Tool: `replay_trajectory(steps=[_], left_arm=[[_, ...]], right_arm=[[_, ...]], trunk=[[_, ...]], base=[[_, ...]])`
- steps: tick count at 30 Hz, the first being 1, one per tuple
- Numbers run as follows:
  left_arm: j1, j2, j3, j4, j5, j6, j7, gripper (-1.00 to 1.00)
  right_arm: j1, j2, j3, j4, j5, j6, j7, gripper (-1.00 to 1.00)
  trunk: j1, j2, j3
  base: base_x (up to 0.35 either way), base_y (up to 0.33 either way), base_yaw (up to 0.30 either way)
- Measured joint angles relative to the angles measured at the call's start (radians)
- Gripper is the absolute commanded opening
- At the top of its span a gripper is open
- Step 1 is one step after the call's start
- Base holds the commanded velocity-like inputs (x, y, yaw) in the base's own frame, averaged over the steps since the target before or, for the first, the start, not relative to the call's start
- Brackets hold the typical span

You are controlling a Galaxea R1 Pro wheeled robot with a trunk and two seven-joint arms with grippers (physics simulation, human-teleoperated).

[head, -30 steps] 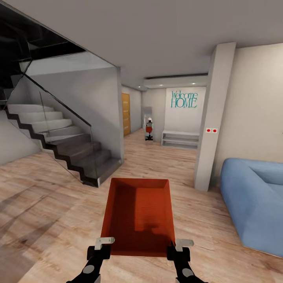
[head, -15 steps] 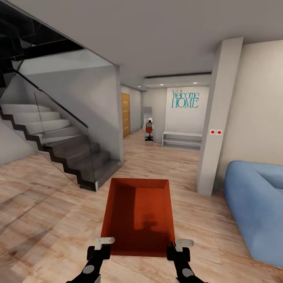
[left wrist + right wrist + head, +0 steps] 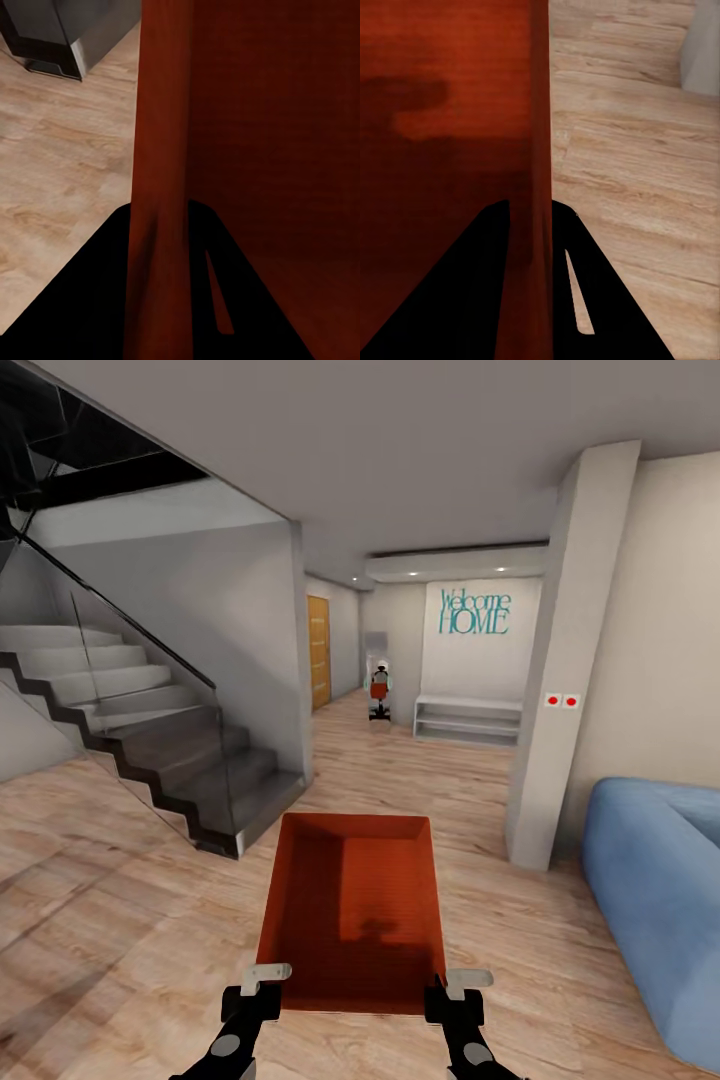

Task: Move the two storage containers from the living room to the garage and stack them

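Storage container (image 3: 347, 905), orange-red and lidless, hangs out in front of the robot at twelve o'clock, carried level above the wood-plank floor (image 3: 120, 900) of the living room with its open top to the head camera. The left gripper (image 3: 264, 982) pinches the near corner at seven o'clock and the right gripper (image 3: 458, 984) the near corner at five o'clock; each wrist view shows a side wall of the bin (image 3: 161, 187) running straight between two dark fingers (image 3: 472, 300), so both pincers are closed narrowly on the thin wall.

The bin looks stiff and light: its walls hold straight with no sag, though the whole length projects beyond the two grips. Smooth plastic held only at one end could pivot or slip, so a firmer hold would sit further along the long walls, I judge.

At one o'clock, down the hall, teal lettering on the white wall reads "Welcome HOME" (image 3: 473, 612). The staircase (image 3: 150, 730) rises at ten o'clock, a wooden door (image 3: 318, 651) stands at eleven, and the blue sofa (image 3: 655, 900) lies at three. No writing shows on the bin.
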Motion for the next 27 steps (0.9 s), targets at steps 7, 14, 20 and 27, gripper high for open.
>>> replay_trajectory(steps=[7,14,20,27], left_arm=[[0.0,0.0,0.0,0.0,0.0,0.0,0.0,-1.0],[0.0,0.0,0.0,0.0,0.0,0.0,0.0,-1.0],[0.0,0.0,0.0,0.0,0.0,0.0,0.0,-1.0],[0.0,0.0,0.0,0.0,0.0,0.0,0.0,-1.0]], right_arm=[[0.0,0.0,0.0,0.001,0.0,0.0,0.0,-1.0],[0.0,0.0,0.0,0.0,0.0,0.0,0.0,-1.0],[0.0,0.0,0.0,0.0,0.0,0.0,0.0,-1.0],[0.0,0.0,0.0,0.001,0.0,0.0,0.0,-1.0]], trunk=[[0.0,0.0,0.0],[0.0,0.0,0.0],[0.0,0.0,0.0],[0.0,0.0,0.0]], base=[[0.323,0.0,0.0],[0.323,0.0,0.0],[0.323,0.0,0.0],[0.323,0.0,0.0]])
